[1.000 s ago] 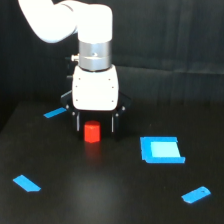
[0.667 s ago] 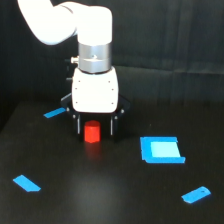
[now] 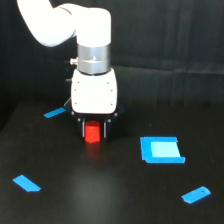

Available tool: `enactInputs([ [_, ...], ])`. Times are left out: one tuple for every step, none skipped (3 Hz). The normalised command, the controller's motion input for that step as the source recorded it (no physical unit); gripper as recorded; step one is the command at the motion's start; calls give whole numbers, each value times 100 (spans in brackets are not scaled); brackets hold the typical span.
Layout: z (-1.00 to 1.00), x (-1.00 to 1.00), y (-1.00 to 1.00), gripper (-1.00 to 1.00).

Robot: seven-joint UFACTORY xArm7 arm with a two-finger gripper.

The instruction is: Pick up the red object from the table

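The red object (image 3: 92, 134) is a small, chunky block of bright red-orange, narrower than the gripper, with a flat top and upright sides; its exact outline is too blurred to tell. It sits between the two dark fingers (image 3: 83, 129) of the gripper (image 3: 94, 135), with its lower edge on the table (image 3: 110, 200); a faint reddish reflection shows on the black surface directly below it at 6 o'clock. It rests on the table.

The arm comes in from 11 o'clock, bends over and points straight down: a white link, then a silver wrist ring, then a white boxy gripper body above the block. The fingers stand vertical, close on either side of the block but with a gap showing at the right finger, so the pincer is not yet clamped on the red object.

Around it lie flat blue pieces: a thin strip (image 3: 54, 113) at 10 o'clock from the block, a large square (image 3: 161, 150) at 3 to 4 o'clock, a small piece (image 3: 26, 183) at 8 o'clock, and another small piece (image 3: 196, 194) at 4 o'clock, all well apart from the gripper.
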Motion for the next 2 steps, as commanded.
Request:
enactInputs([
  [-4, 14, -3, -100],
  [-10, 12, -6, -100],
])
